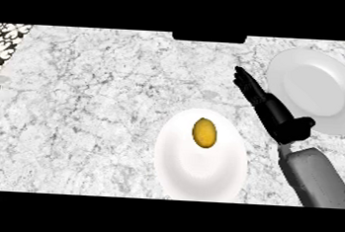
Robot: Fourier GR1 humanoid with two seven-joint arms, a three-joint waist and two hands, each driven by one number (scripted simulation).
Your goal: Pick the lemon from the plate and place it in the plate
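Lemon (205,132): on the near plate (199,176), long axis pointing away from the robot.
Right robot hand (267,106): fingers straight, holding nothing, just right of the lemon (the nearer hand).
Far plate (330,91): right of that hand.

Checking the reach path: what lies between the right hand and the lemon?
In the head view, only bare marble counter and the white rim of the near plate separate the right hand from the lemon; no other object intervenes.

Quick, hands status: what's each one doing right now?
Right hand: open, holding nothing, between the two plates.
Left hand: only a black sliver in view, at the left edge.
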